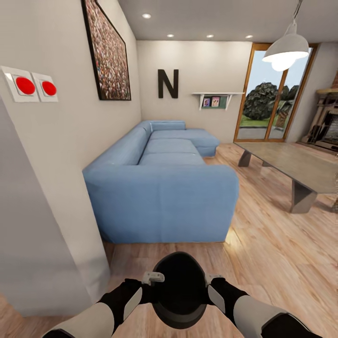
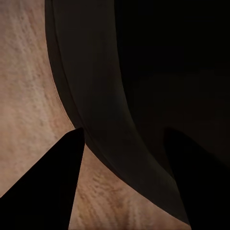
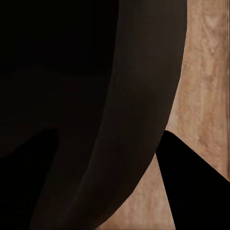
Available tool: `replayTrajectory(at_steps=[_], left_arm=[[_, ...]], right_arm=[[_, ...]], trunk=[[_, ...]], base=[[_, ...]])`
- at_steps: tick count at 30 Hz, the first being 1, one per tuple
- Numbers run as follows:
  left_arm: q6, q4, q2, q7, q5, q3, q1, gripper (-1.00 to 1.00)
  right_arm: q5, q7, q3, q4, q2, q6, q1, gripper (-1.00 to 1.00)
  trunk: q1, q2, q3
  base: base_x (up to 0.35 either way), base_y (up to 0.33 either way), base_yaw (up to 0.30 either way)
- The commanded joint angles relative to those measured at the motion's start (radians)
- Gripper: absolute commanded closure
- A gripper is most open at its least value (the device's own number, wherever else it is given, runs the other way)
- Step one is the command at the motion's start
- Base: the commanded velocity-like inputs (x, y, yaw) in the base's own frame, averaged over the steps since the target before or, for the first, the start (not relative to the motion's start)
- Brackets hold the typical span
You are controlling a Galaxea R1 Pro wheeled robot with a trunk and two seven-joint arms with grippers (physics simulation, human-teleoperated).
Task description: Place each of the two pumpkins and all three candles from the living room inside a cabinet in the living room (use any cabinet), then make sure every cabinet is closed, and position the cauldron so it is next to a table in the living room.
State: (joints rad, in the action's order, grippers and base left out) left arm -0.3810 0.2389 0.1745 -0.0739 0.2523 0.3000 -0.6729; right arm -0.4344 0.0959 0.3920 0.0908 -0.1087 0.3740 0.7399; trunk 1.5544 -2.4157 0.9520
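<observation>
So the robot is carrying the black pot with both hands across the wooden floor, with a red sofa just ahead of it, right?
Nearly: the sofa is blue, not red, as the head view shows. The rest holds: both grippers, left and right, clasp the black pot over the wooden floor.

— Anything to read here?
— One big black letter N [image 1: 167, 83], mounted on the far wall [image 1: 197, 61] above the sofa.
— And the small pictures on the shelf [image 1: 217, 94]?
— Too small to read.

Left gripper [image 1: 149, 285], right gripper [image 1: 212, 286]: arms forward, jaws clamping cauldron [image 1: 180, 286] rim from opposite sides.
</observation>
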Motion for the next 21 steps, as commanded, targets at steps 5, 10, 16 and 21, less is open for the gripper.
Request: replayTrajectory(at_steps=[5, 10, 16, 21], left_arm=[[-0.004, 0.001, 0.000, 0.002, 0.001, 0.005, -0.001, 1.00], [-0.004, 0.000, 0.000, 0.002, 0.001, 0.005, -0.001, 1.00], [-0.004, 0.000, 0.000, 0.002, 0.001, 0.005, -0.001, 1.00], [-0.004, 0.000, 0.000, 0.003, 0.001, 0.005, -0.001, 1.00]], right_arm=[[-0.026, 0.005, 0.005, 0.004, 0.000, 0.005, 0.000, 1.00], [-0.026, 0.005, 0.005, 0.004, 0.000, 0.005, 0.000, 1.00], [-0.026, 0.005, 0.005, 0.003, 0.000, 0.005, 0.000, 1.00], [-0.026, 0.005, 0.005, 0.003, 0.000, 0.005, 0.000, 1.00]], trunk=[[0.000, 0.000, -0.005], [0.000, 0.000, -0.011], [0.000, 0.000, -0.017], [0.000, 0.000, -0.023]], base=[[0.000, 0.000, -0.172], [0.000, 0.000, -0.174], [0.000, 0.000, -0.174], [0.000, 0.000, -0.174]])
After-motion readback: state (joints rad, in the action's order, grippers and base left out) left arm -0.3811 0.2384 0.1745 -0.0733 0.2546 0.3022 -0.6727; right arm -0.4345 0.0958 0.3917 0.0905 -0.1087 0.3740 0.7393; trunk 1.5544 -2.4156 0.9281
